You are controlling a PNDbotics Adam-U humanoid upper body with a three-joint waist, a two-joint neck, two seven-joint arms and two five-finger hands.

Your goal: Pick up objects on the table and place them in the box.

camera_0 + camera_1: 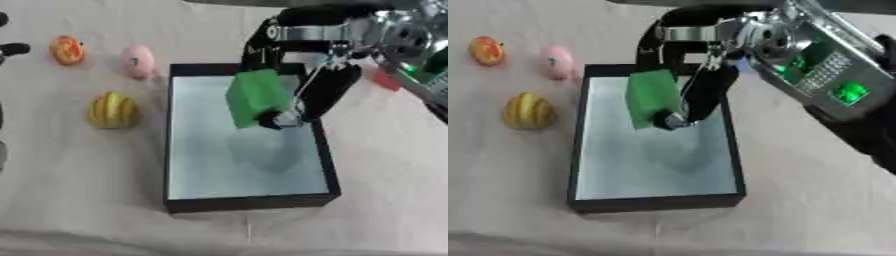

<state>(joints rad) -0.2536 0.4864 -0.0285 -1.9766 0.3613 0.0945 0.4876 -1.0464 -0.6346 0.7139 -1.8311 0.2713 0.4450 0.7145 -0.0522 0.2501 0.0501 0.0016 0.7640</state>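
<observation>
Holding green block (255, 97) over box (249, 202), right hand (302, 60) fingers (331, 90) curled round it, pinching from the far-right side. Block hangs clear above the pale floor, shadow right below the fingers. Judgement: release step is next. Risks: block sits tilted in the fingers, so it could tumble on drop and clip the right wall just beside them. Orange (67, 50), pink (137, 61) and yellow (113, 110) items lie on surface (79, 190) well left of fingers. Left hand just seen at far left edge
</observation>
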